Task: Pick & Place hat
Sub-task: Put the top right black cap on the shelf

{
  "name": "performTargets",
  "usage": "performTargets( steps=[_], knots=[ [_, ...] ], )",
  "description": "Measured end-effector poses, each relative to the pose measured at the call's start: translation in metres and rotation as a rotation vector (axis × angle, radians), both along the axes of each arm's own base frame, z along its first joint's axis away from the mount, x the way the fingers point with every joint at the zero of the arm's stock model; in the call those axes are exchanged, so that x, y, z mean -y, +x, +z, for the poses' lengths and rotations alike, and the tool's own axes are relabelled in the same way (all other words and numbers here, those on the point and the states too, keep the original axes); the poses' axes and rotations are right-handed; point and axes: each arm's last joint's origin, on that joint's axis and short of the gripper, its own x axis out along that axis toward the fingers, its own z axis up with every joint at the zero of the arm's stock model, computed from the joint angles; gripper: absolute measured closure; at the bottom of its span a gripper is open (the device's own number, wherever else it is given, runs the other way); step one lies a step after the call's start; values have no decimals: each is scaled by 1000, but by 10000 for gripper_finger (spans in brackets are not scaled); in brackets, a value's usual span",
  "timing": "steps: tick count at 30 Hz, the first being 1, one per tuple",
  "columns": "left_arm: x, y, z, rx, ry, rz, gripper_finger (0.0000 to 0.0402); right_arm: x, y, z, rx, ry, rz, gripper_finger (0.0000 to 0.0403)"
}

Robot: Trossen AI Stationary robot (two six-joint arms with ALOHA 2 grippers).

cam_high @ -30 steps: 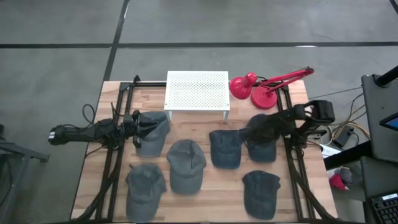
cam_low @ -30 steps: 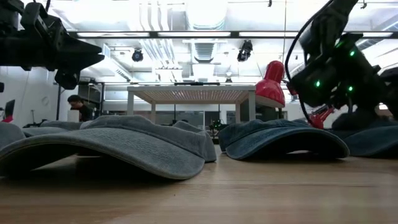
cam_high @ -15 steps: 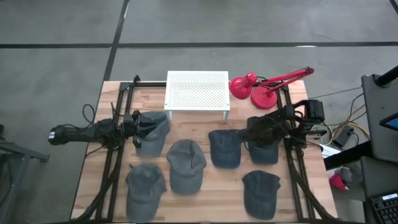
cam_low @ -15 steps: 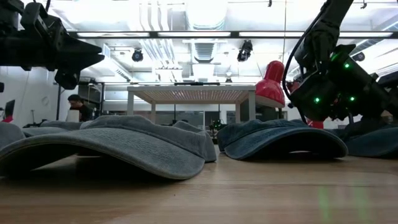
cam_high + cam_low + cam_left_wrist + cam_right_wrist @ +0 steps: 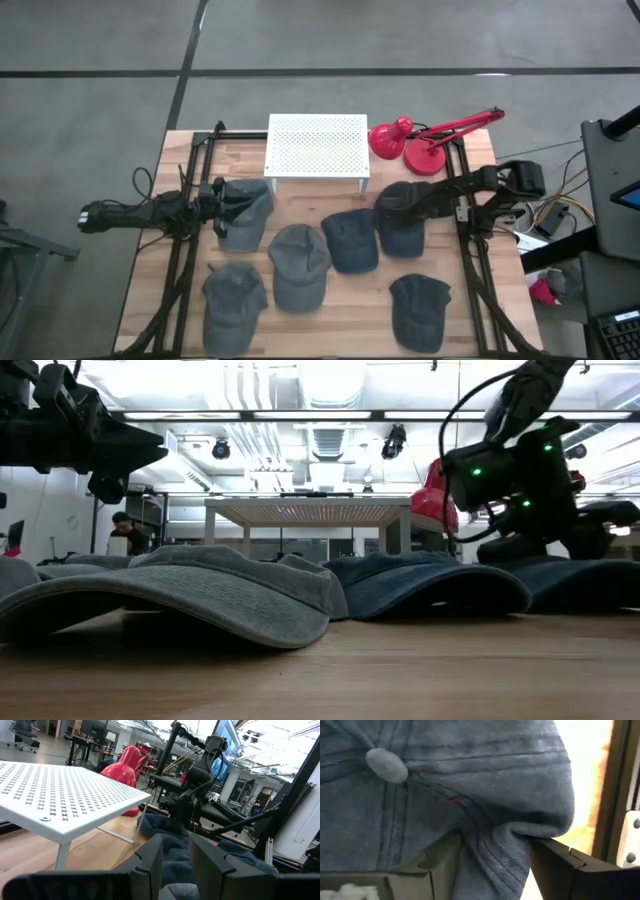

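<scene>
The right claw (image 5: 392, 208) reaches in from the right edge of the tabletop (image 5: 300, 330) and is open around a fold of a grey hat (image 5: 400, 232) lying right of centre, below the red lamp (image 5: 415, 145). In the right wrist view its two dark fingers (image 5: 445, 860) stand apart on either side of a bunched fold of the hat's cloth (image 5: 490, 850), with the crown button (image 5: 386, 764) just beyond. This hat still rests on the wood, and its left side touches or slightly overlaps a second hat (image 5: 350, 240) beside it.

The left claw (image 5: 222, 200) hovers well above the table near the left edge, over the top of another hat (image 5: 243, 213) that sits in front of the white rack (image 5: 317, 146). In the left wrist view its fingers (image 5: 150, 860) stand a little apart with nothing between them; blue-grey cloth shows beyond the tips.

Four more hats lie on the tabletop: one at the centre (image 5: 298, 264), one at the near left corner (image 5: 233, 297), and one toward the near right corner (image 5: 418, 308); the fourth is the one under the left claw. The rack stands at the far edge, middle, with the lamp just to its right.

In the low view a person (image 5: 123, 532) shows far off in the room behind the tabletop.
</scene>
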Motion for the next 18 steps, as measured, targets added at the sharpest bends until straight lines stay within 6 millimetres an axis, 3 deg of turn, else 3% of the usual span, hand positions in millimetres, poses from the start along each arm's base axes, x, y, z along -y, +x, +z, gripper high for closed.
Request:
performTargets(
  steps=[9,18],
  knots=[
    [0,0,0,-2,0,0,303,-1,-13,0,-39,-14,1,207],
    [0,0,0,-3,0,0,303,-2,-24,-4,-82,13,33,353]
  ],
)
